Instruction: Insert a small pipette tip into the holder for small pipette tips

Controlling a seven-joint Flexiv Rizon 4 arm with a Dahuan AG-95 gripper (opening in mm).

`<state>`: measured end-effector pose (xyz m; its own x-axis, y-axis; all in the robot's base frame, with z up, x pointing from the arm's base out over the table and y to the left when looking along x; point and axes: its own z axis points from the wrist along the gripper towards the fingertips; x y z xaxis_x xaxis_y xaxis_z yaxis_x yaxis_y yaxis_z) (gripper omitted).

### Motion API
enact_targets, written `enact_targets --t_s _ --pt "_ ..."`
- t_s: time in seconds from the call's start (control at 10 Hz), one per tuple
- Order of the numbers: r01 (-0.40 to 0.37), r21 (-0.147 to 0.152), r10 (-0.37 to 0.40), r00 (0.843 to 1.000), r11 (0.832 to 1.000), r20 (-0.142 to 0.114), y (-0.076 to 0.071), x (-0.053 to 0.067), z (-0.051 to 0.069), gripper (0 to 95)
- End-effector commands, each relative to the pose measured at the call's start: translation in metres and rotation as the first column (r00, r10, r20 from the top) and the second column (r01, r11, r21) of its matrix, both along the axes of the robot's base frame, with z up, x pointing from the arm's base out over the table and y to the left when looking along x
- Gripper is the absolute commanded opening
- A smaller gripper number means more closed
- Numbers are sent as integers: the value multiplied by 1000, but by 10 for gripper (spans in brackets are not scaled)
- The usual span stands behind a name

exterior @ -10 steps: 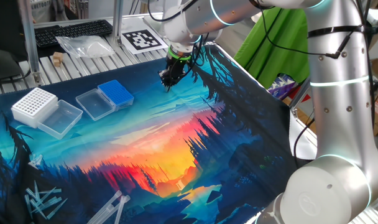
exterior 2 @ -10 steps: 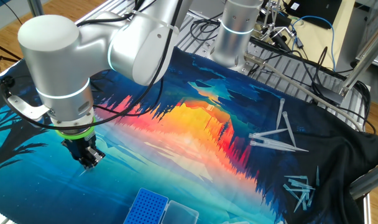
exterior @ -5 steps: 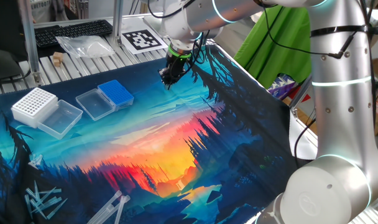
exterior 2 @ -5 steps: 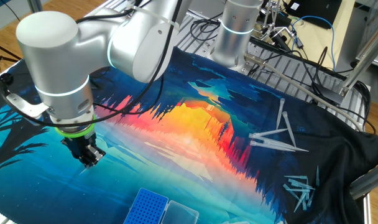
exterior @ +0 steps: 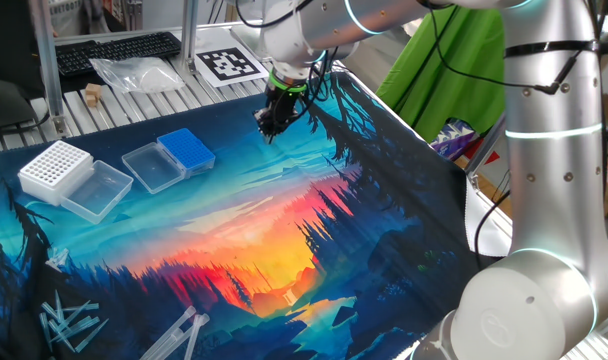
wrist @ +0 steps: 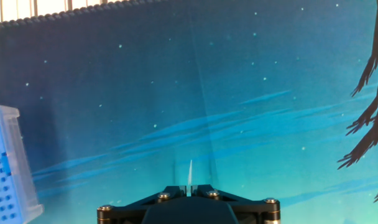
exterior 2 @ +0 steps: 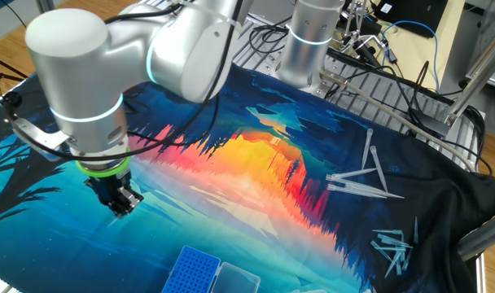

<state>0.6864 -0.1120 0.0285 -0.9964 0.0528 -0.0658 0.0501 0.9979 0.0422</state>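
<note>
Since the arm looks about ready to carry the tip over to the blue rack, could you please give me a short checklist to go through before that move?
1. Gripper closed on a tip: ok; the jaws are shut and a thin clear tip sticks out between them in the hand view.
2. Tip pointing down along the fingers: ok, it looks straight.
3. Blue rack lid open, hole grid exposed: ok.
4. Gripper already above the blue rack: not ok; it hangs over the bare mat, the rack off to one side.
5. Path across the mat free of objects: ok in both fixed views.
6. Which hole is free: cannot tell, holes too small.
</note>
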Motion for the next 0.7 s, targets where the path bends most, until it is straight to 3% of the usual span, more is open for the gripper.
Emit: enact_targets --t_s 0.1,0.7 --pt "5 -4 -5 1000 1000 -1 2 -3 3 0" --pt "41 -5 -41 999 999 -4 27 -15 12 0"
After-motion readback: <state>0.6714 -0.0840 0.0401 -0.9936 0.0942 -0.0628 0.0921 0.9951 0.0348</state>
